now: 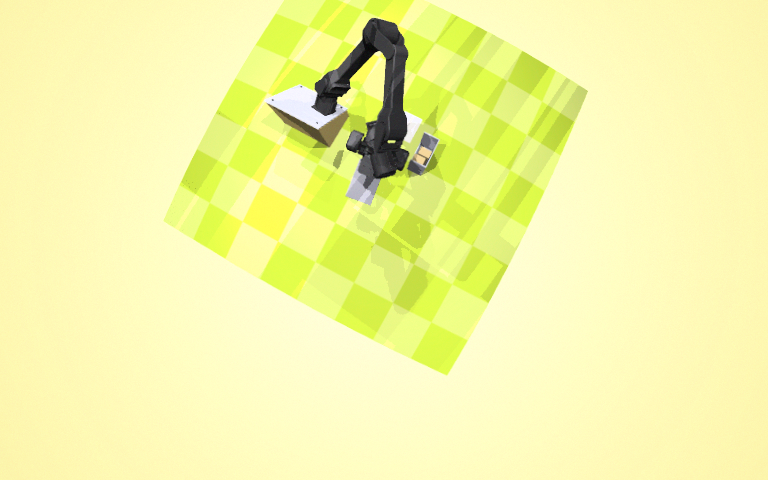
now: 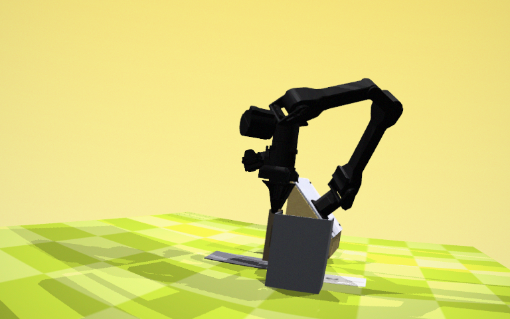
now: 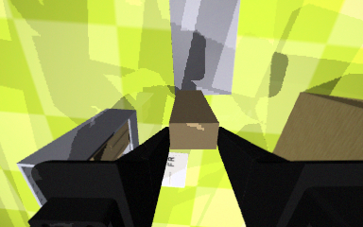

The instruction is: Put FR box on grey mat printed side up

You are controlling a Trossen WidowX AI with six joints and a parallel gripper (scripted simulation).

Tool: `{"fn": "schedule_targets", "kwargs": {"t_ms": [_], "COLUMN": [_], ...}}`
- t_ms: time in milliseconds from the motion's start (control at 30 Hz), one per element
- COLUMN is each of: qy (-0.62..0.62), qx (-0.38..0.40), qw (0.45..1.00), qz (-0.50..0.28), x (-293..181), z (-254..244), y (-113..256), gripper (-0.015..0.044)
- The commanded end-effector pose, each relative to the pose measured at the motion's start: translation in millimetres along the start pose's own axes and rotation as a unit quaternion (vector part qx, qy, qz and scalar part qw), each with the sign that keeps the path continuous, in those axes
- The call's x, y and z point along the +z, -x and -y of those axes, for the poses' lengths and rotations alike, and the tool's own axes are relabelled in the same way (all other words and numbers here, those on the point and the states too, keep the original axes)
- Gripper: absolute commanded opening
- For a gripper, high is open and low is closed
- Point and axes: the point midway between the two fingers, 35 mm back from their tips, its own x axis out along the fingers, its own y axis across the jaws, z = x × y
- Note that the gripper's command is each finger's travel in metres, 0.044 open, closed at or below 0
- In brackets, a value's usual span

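My gripper (image 2: 276, 209) (image 3: 193, 131) is shut on an upright brown box (image 2: 267, 238) (image 3: 194, 135), with a finger on each side of its upper end. The box is outside the bin, beside it. Its code is not visible; the side facing the mat looks plain. Its base is near the grey mat (image 1: 359, 193) (image 2: 222, 256) (image 3: 219, 71); I cannot tell whether it touches anything. The grey bin (image 1: 417, 169) (image 2: 299, 252) (image 3: 90, 134) stands upright. Two other boxes are inside, one (image 1: 424, 151) behind the other (image 1: 420, 160); their codes are hidden.
A white card (image 1: 412, 125) (image 2: 355, 280) (image 3: 178, 176) printed FR lies on the checkered floor, on the bin's side away from the mat in the exterior view. The arm's wedge-shaped base (image 1: 297, 101) (image 2: 299, 201) (image 3: 326, 128) stands on the side of the held box opposite the bin.
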Motion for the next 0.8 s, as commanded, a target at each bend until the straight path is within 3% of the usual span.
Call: {"fn": "schedule_targets", "kwargs": {"t_ms": [0, 767], "qy": [0.004, 0.012], "qx": [-0.003, -0.003], "qw": [1.000, 1.000], "qz": [-0.002, -0.006], "x": [6.8, 16.9], "z": [9.7, 24.5], "y": [-1.8, -14.5], "gripper": [0.0152, 0.0152]}}
